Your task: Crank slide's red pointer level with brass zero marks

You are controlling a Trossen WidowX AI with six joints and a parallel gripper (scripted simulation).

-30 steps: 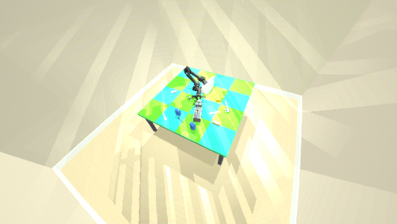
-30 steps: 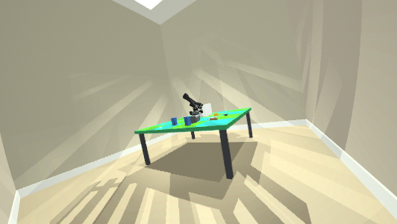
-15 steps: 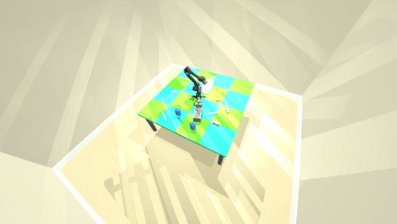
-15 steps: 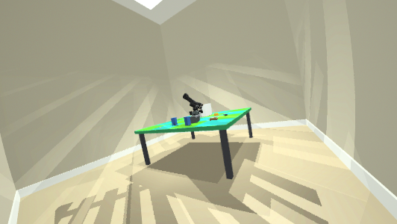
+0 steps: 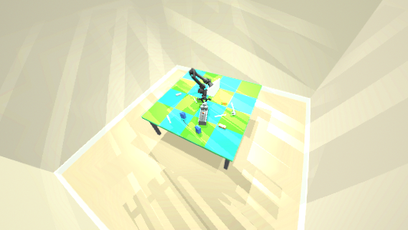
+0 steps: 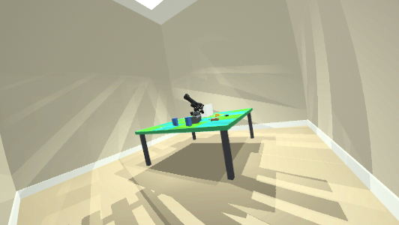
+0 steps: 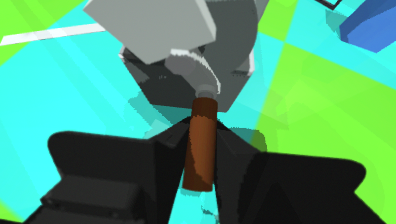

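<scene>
The grey crank machine (image 5: 202,119) (image 6: 196,119) stands on the table, and its grey body (image 7: 155,27) fills the top middle of the wrist view. A bent grey crank arm (image 7: 196,72) comes out of it and ends in a brown cylindrical handle (image 7: 201,145). My gripper (image 7: 201,123) (image 5: 204,100) is shut on this handle, one black finger on each side, with the handle's end showing between them. The red pointer and the two brass zero marks cannot be made out: the wrist view does not show them, and they are too small in the top and exterior views.
Two blue blocks (image 5: 182,115) (image 5: 198,129) stand near the machine; one blue block (image 7: 372,25) shows at the wrist view's upper right. A white panel (image 5: 214,88) (image 6: 208,109) stands beside the arm. A brownish piece (image 5: 222,126) (image 6: 214,119), an orange piece (image 5: 224,103) and white strips lie around.
</scene>
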